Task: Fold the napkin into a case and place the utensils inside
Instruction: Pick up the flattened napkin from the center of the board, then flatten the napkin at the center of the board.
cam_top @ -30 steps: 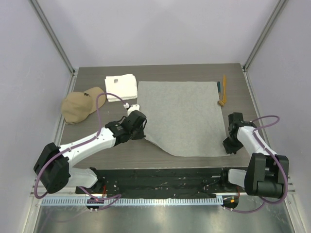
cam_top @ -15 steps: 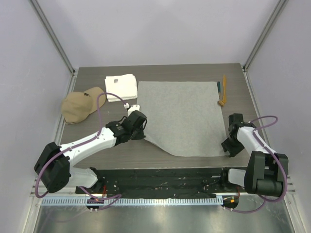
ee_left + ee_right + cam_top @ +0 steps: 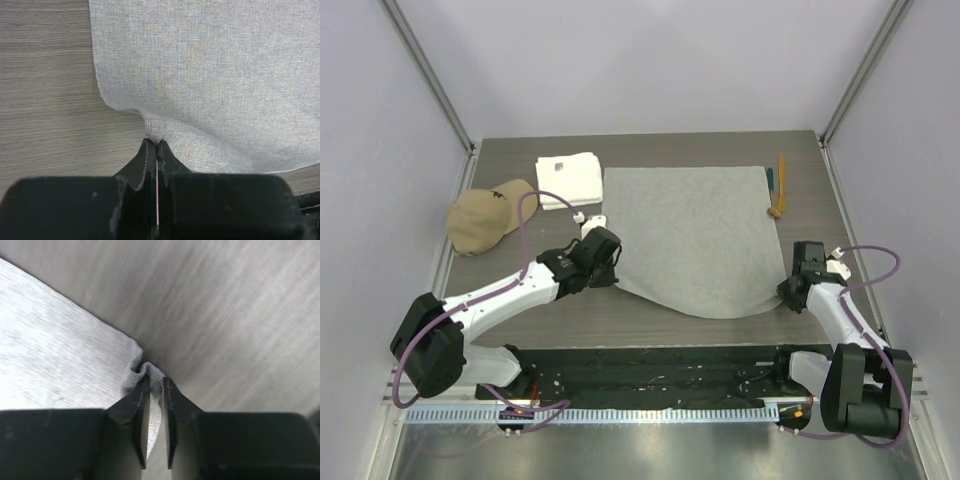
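Top external view is showing you the napkin (image 3: 690, 235) lying spread flat in the middle of the tabletop (image 3: 650, 148), with the utensils (image 3: 778, 188) lying just beside its far right corner. Your left claw (image 3: 615, 276) is clenching the near left corner, and your right claw (image 3: 788, 294) is pinching a small bunch of the near right corner. You are handling thin, limp, light cloth that is sagging between grips, so the corners are probably serving you best.
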Robot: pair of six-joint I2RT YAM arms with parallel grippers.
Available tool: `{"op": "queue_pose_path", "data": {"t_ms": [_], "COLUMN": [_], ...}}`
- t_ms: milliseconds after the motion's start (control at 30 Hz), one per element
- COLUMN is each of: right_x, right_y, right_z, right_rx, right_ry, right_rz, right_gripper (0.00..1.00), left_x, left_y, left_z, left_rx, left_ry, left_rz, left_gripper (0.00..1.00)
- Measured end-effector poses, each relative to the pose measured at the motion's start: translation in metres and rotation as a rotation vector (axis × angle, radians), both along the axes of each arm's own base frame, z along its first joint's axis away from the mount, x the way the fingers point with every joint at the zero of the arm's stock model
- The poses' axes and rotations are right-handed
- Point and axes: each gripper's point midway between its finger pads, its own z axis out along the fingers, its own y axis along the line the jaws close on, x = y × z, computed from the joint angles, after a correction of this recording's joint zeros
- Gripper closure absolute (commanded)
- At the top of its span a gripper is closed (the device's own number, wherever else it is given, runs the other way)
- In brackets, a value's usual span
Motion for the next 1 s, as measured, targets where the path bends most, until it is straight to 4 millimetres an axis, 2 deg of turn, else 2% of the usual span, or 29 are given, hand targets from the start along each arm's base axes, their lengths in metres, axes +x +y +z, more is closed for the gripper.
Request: {"op": "queue_pose_path", "data": {"t_ms": [67,100,167,267,367,467,567,667,767,867,1000], "right_x": [0.009,0.012,0.014,0.013,0.005,0.010,0.028,0.045,0.054,0.051,0.026], "right_y": [-0.001,0.000,0.000,0.001,0.004,0.006,0.006,0.005,0.006,0.008,0.014], "right_z": [0.001,0.002,0.003,0.006,0.012,0.036,0.078,0.136,0.201,0.272,0.356], "right_rx": [-0.003,-0.002,0.000,0.004,0.020,0.022,0.007,-0.028,-0.076,-0.128,-0.193], "right_ry": [-0.072,-0.094,-0.110,-0.111,-0.089,-0.144,-0.259,-0.407,-0.555,-0.705,-0.882], "right_rz": [-0.011,-0.014,-0.018,-0.022,-0.015,0.007,0.044,0.099,0.149,0.198,0.245], "right_gripper": [0.89,0.95,0.99,0.99,0.99,0.99,0.99,0.99,0.99,0.99,0.99], "left_x": [0.000,0.000,0.001,0.000,-0.001,-0.002,0.001,0.004,0.003,-0.005,-0.029], "left_y": [0.001,0.001,0.002,0.003,0.005,0.008,0.007,0.003,-0.004,-0.005,0.007], "left_z": [0.000,0.000,0.000,0.001,0.006,0.017,0.038,0.065,0.107,0.166,0.265], "left_rx": [0.000,0.001,0.003,0.006,0.001,-0.016,-0.049,-0.096,-0.175,-0.277,-0.427], "left_ry": [0.000,0.000,0.000,-0.001,-0.009,-0.030,-0.073,-0.137,-0.230,-0.355,-0.576], "left_rz": [0.002,0.003,0.005,0.008,0.012,0.021,0.022,-0.011,-0.077,-0.146,-0.228], "left_gripper": [1.00,1.00,1.00,1.00,1.00,1.00,1.00,1.00,1.00,1.00,0.99]}}
